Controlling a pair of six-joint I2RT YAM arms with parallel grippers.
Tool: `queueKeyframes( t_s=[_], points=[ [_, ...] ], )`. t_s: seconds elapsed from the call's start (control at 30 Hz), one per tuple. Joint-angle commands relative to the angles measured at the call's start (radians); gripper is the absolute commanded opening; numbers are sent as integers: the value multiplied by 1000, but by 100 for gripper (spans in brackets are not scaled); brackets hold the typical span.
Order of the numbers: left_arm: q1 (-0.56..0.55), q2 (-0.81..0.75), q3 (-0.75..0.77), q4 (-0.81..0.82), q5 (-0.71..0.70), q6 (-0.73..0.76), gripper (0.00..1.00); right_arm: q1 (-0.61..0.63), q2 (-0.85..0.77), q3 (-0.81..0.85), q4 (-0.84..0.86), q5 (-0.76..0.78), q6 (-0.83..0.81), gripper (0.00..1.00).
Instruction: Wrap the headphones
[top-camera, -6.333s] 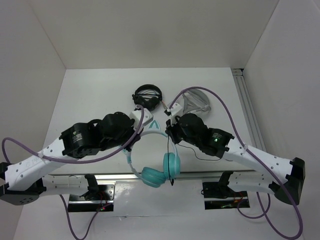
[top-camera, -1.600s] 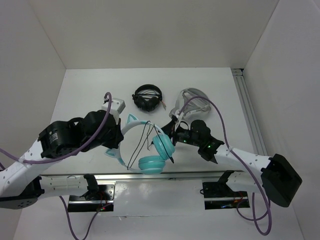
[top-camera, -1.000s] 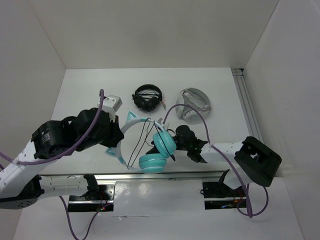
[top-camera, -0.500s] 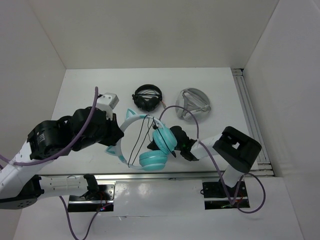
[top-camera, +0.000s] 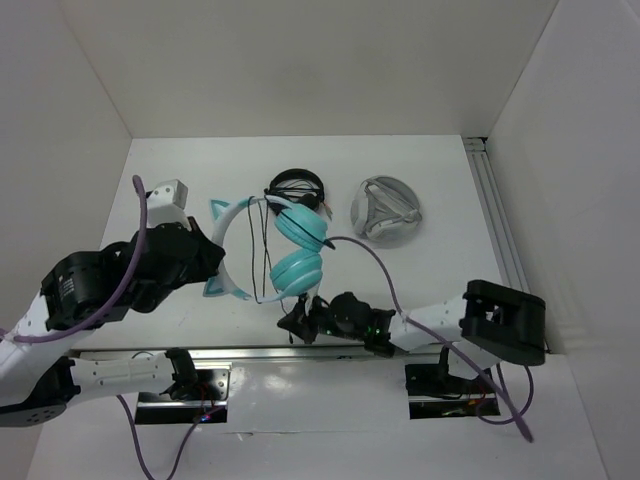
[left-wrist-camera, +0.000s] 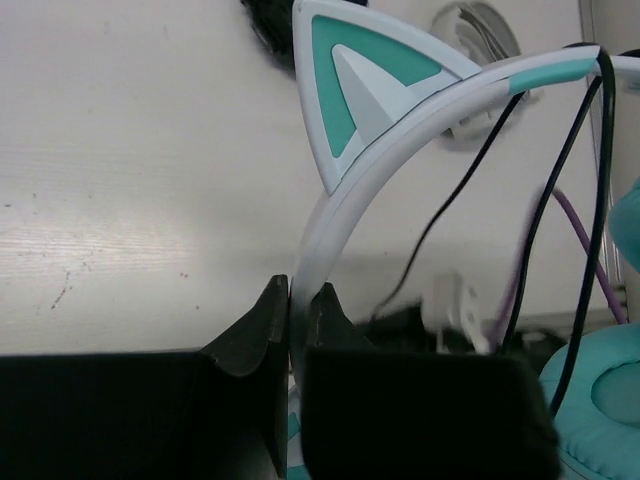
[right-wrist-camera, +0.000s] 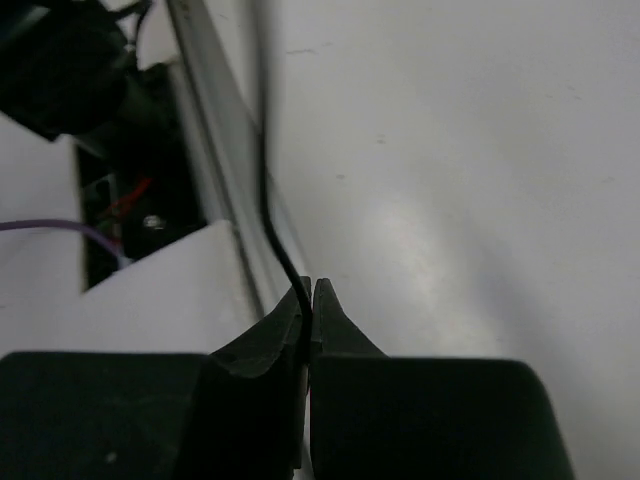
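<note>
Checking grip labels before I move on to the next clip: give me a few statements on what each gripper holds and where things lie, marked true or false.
1. The left gripper is shut on the pale headband. True.
2. The right gripper hangs open. False: it is shut on the thin dark cable.
3. The black headphones lie beyond the teal headphones, away from the arm bases. True.
4. The grey case sits left of the black headphones. False: it sits to their right.

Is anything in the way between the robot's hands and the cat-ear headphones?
No, nothing is blocking the headphones. The left gripper is shut on the headband, and the right gripper is pinching the cable.
</note>
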Motion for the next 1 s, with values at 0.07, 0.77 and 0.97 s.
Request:
queueKeyframes(
  t_s=[0.07,0.77,0.97],
  points=[
    [85,56,1,42,-232,-176,0,289,-163,60,-231,418,7,0],
    [215,314,-324,165,-116,285,0,598,-49,731,-1279,1053,-188,0],
    [206,304,-405,292,144,455,0,598,27,746,-1440,1293,-177,3]
  ],
)
